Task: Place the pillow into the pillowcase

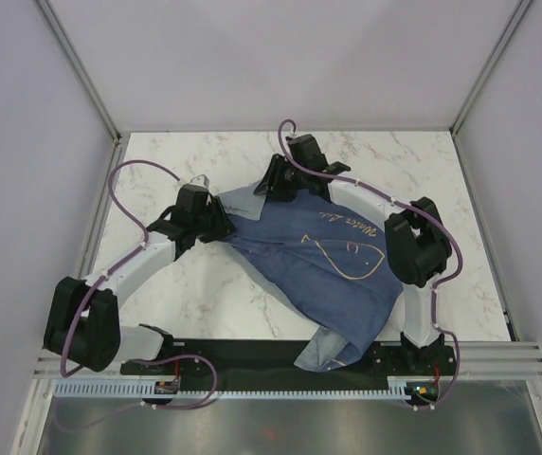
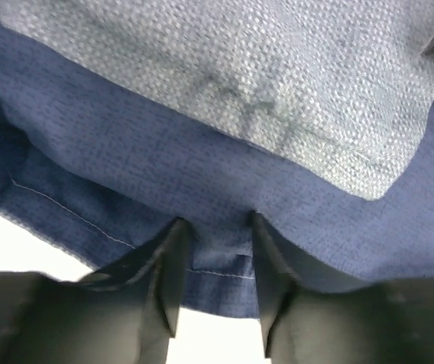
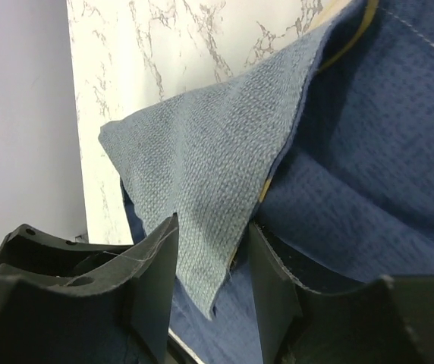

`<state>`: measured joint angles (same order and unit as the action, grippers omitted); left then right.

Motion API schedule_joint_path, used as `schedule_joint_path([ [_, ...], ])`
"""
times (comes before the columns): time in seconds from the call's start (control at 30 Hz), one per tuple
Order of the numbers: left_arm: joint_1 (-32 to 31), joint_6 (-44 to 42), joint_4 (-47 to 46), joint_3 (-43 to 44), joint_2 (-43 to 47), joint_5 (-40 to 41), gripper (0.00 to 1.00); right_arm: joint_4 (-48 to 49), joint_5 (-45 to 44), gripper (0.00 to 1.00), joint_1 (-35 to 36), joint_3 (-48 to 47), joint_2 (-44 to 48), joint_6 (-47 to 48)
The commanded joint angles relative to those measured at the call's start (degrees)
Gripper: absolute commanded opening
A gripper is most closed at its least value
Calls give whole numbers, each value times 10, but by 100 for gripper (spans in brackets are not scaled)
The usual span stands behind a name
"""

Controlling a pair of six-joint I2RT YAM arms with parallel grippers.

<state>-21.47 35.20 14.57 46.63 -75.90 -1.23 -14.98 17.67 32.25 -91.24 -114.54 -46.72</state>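
Note:
The dark blue pillowcase (image 1: 333, 270), with a cream fish outline and script, lies bulged across the middle and right of the marble table (image 1: 385, 156). One end hangs over the near edge. The pillow is hidden; I cannot tell whether it is inside. My left gripper (image 1: 216, 224) is at the case's left edge. In the left wrist view its jaws (image 2: 215, 254) stand narrowly parted, with the stitched hem (image 2: 217, 273) lying flat between them. My right gripper (image 1: 273, 180) is at the far edge. Its jaws (image 3: 213, 262) are also narrowly parted, astride a pale grey-blue inner flap (image 3: 202, 182).
A black base rail (image 1: 252, 355) and a white cable strip run along the near edge. Grey walls with metal frame posts (image 1: 81, 71) close the left, right and back. Purple cables loop over both arms.

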Motion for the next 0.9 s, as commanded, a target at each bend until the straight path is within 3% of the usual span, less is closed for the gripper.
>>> schedule_joint_path([
  [0.0,14,-3,-38,-1,-10,-32,43,20,-2,49,4,-41,-22,-7],
  [0.03,18,-5,-43,0,-13,-33,34,21,-1,47,4,-54,-33,-7],
  [0.17,35,-14,-44,44,-38,-34,7,36,16,0,-1,-112,-72,-22],
  [0.3,49,-39,-10,134,-68,-1,4,49,32,0,-24,-239,-126,-55],
  [0.4,50,-55,12,183,-64,22,30,121,30,0,-55,-272,-160,-114],
  [0.43,49,-58,13,188,-58,25,51,144,29,0,-72,-277,-177,-148],
  [0.53,47,-69,20,174,-24,23,74,238,29,0,-105,-305,-226,-219],
  [0.7,38,-62,23,143,-19,-29,78,339,2,0,-136,-374,-325,-303],
  [0.8,31,-60,21,136,-44,-54,78,359,-20,41,-148,-418,-363,-304],
  [0.87,31,-55,20,135,-58,-82,79,357,-34,62,-154,-414,-358,-288],
])
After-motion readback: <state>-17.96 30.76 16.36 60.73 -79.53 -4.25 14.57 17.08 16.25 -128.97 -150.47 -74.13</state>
